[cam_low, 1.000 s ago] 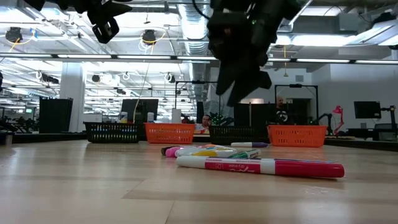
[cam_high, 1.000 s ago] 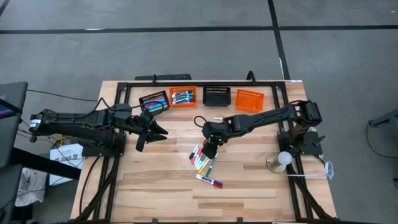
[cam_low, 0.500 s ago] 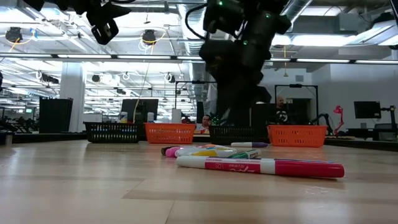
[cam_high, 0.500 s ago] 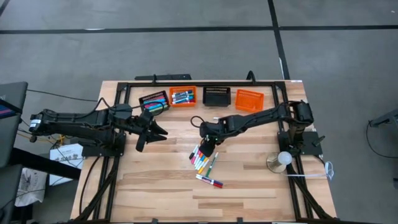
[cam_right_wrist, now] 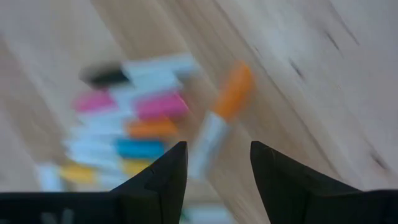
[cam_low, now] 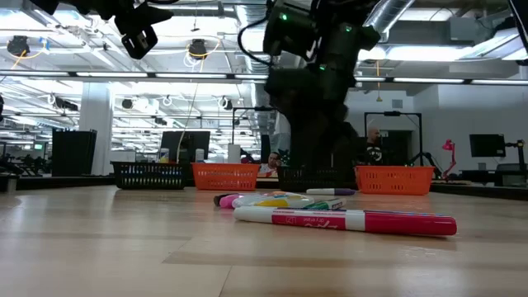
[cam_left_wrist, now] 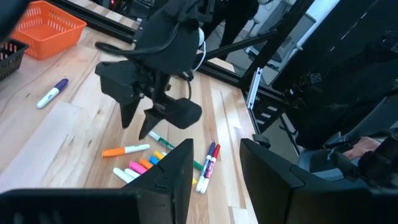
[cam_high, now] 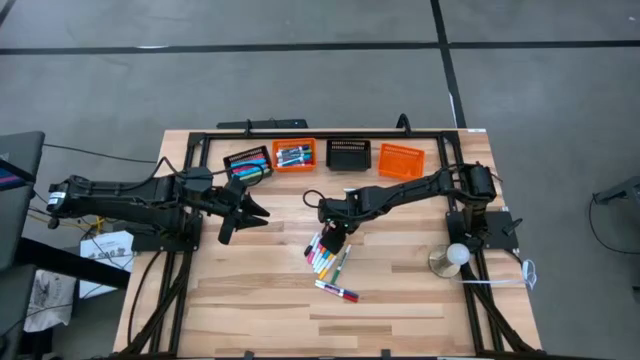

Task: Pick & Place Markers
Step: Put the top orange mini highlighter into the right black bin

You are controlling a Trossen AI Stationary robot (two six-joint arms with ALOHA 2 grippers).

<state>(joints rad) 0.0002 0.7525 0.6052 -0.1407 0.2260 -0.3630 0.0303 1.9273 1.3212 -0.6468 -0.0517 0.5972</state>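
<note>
Several markers (cam_high: pixel 325 257) lie loose in a pile at mid-table, with two more (cam_high: pixel 338 292) nearer the front edge. My right gripper (cam_high: pixel 333 238) hangs open just above the pile's far end, pointing steeply down. In the right wrist view its fingers (cam_right_wrist: pixel 165 177) stand on either side of an orange-capped marker (cam_right_wrist: pixel 222 115), which lies ahead of them on the wood. I cannot tell whether they touch it. My left gripper (cam_high: pixel 250 210) waits open and holds nothing above the table's left half. A purple-capped marker (cam_left_wrist: pixel 53 93) lies apart.
Four small baskets stand in a row at the far edge: a black one (cam_high: pixel 247 163) and an orange one (cam_high: pixel 294 155) holding markers, then an empty black one (cam_high: pixel 348 154) and an empty orange one (cam_high: pixel 401 160). A white ball on a round stand (cam_high: pixel 455 257) is at the right.
My right gripper has come down toward the marker pile and shifted a little toward the table's left edge, tipping more steeply downward. The markers have stayed where they were.
</note>
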